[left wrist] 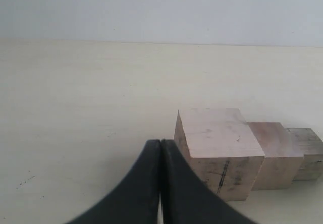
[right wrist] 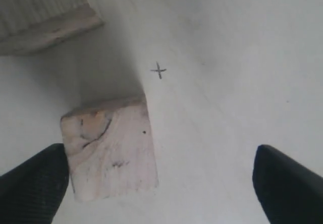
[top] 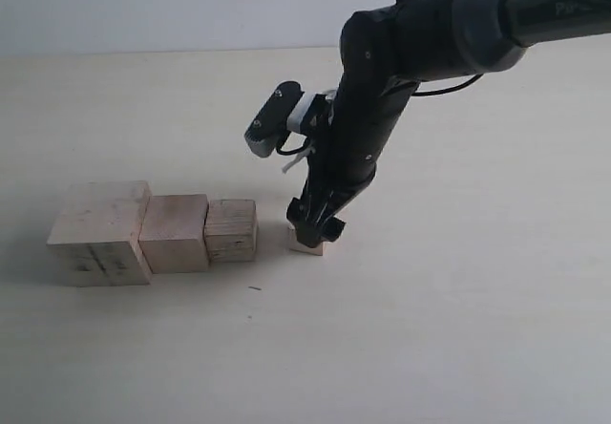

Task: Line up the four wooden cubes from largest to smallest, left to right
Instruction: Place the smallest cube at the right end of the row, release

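Three of the wooden cubes stand in a touching row on the pale tabletop: the largest cube on the left, then the second cube, then the third cube. The smallest cube sits near the row's right end, with a gap between it and the third cube. The right claw hangs low over it with its jaws spread wide. The wrist view shows the cube just beside one finger and well apart from the other, gripped by neither. The left claw is closed on nothing, near the largest cube.
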### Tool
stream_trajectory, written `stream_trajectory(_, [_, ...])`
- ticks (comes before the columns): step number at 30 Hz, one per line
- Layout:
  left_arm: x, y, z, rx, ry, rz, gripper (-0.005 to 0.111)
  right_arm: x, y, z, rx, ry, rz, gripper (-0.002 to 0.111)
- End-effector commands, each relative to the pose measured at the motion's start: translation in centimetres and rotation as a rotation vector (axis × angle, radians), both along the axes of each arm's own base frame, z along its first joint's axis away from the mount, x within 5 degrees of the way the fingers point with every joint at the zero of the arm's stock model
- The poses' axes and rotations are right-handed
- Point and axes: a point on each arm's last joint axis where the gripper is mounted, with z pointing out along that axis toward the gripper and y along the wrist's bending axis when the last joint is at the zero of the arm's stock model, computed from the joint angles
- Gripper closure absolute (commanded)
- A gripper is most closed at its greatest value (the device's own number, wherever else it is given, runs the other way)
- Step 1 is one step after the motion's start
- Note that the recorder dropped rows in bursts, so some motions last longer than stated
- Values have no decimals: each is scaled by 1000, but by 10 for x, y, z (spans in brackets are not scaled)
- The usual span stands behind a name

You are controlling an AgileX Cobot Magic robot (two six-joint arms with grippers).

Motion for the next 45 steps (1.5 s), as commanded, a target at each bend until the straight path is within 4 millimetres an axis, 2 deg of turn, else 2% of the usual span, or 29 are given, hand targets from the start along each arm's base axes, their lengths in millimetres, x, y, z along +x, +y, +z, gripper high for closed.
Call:
stream_trajectory(1, [0, 0, 1, -3, -12, -7, 107, 3, 1, -12, -7, -15, 47, 28])
stream_trajectory(2, [0, 0, 1, -3, -12, -7, 107, 3, 2, -13, -6, -17, 47, 34])
stream_trajectory(5, [0, 0, 1, -3, -12, -7, 107, 5, 3, -14, 8, -35, 45, 64])
stream_trajectory(7, [0, 0, 1, -3, -12, -7, 107, 6, 4, -8, 24, -52, 47, 85])
stream_trajectory(10, [0, 0, 1, -3, -12, -7, 107, 6, 4, 2, 36, -82, 91, 108])
stream_trajectory(13, [0, 0, 1, -3, -12, -7, 107, 5, 5, 10, 50, -102, 152, 108])
stream_trajectory(21, [0, 0, 1, -3, -12, -7, 107, -6, 15, 11, 166, -46, 322, 108])
stream_trajectory(31, [0, 0, 1, -3, -12, -7, 107, -12, 19, 11, 153, -34, 378, 108])
stream_trajectory(36, [0, 0, 1, -3, -12, -7, 107, -22, 30, 0, 142, -30, 433, 108])
stream_trajectory(45, [0, 0, 1, -3, -12, -7, 107, -23, 32, -10, 137, -13, 437, 108])
